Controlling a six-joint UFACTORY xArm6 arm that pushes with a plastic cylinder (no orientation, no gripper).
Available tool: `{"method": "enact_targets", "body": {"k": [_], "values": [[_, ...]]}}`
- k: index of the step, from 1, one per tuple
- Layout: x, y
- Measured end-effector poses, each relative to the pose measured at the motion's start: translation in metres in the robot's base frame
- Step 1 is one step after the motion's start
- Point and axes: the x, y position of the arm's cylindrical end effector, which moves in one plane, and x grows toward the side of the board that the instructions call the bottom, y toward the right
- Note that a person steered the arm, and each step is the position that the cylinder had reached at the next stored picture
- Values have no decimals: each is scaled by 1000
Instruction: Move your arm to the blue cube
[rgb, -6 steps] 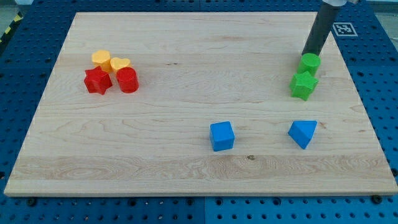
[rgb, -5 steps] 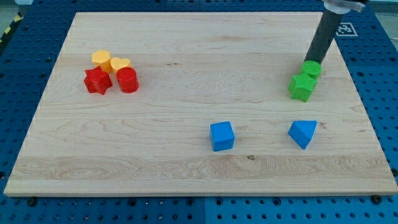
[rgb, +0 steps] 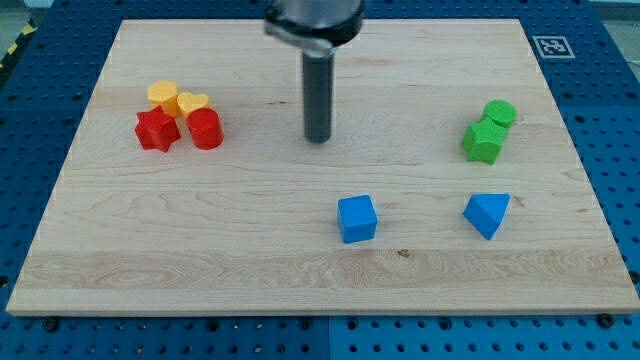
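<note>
Blue cube (rgb: 357, 219) below my tip (rgb: 318, 140)

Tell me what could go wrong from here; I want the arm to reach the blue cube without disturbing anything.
1. My tip sits on bare board toward the view's top from the blue cube, with a gap between them. Overshooting the approach would probably shove the cube toward the board's bottom edge.
2. The blue triangular block lies to the cube's right at similar height; drifting rightward might end beside the wrong blue piece.
</note>
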Motion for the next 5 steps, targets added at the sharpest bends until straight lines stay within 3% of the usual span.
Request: {"method": "enact_targets", "body": {"k": [2,3,5], "values": [[74,-60],[75,-59],[130,-5]]}}
